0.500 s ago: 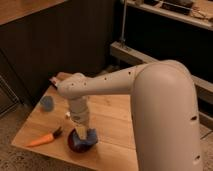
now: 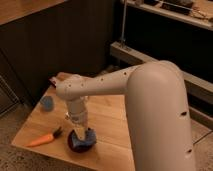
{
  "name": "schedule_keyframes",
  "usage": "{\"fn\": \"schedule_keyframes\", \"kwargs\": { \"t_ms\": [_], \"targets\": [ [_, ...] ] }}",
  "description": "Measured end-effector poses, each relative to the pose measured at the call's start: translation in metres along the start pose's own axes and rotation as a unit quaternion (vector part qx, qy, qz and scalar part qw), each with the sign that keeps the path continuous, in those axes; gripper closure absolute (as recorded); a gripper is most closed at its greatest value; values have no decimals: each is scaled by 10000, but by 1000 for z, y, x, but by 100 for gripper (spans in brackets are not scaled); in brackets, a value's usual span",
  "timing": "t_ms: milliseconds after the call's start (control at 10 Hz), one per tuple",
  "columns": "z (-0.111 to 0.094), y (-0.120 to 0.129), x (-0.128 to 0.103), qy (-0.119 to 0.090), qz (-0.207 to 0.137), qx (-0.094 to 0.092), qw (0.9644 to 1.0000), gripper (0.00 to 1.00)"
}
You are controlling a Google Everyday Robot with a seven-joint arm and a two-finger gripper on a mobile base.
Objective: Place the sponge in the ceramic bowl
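Note:
The ceramic bowl [image 2: 79,146], dark maroon and shallow, sits near the front edge of the wooden table [image 2: 110,120]. The blue sponge [image 2: 88,137] shows inside the bowl's rim, on its right side. My gripper [image 2: 79,133] points down at a slant from the white arm [image 2: 100,87] into the bowl, right beside and touching the sponge. The gripper tip hides part of the sponge and the bowl's middle.
An orange carrot [image 2: 43,139] with a green top lies just left of the bowl. A light-blue cup [image 2: 47,103] stands at the table's left edge. A small pinkish object [image 2: 53,81] lies at the far left corner. Dark shelving stands behind on the right.

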Motion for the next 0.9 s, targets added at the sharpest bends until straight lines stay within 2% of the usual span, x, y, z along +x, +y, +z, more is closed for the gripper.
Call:
{"fn": "schedule_keyframes", "kwargs": {
  "t_ms": [300, 400, 800, 900],
  "targets": [
    [2, 0, -2, 31, -44, -19, 10000, 84],
    [3, -1, -2, 43, -50, -25, 10000, 77],
    [7, -2, -5, 104, -61, -43, 9999, 35],
    [8, -3, -5, 116, -57, -45, 9999, 31]
  ]
}}
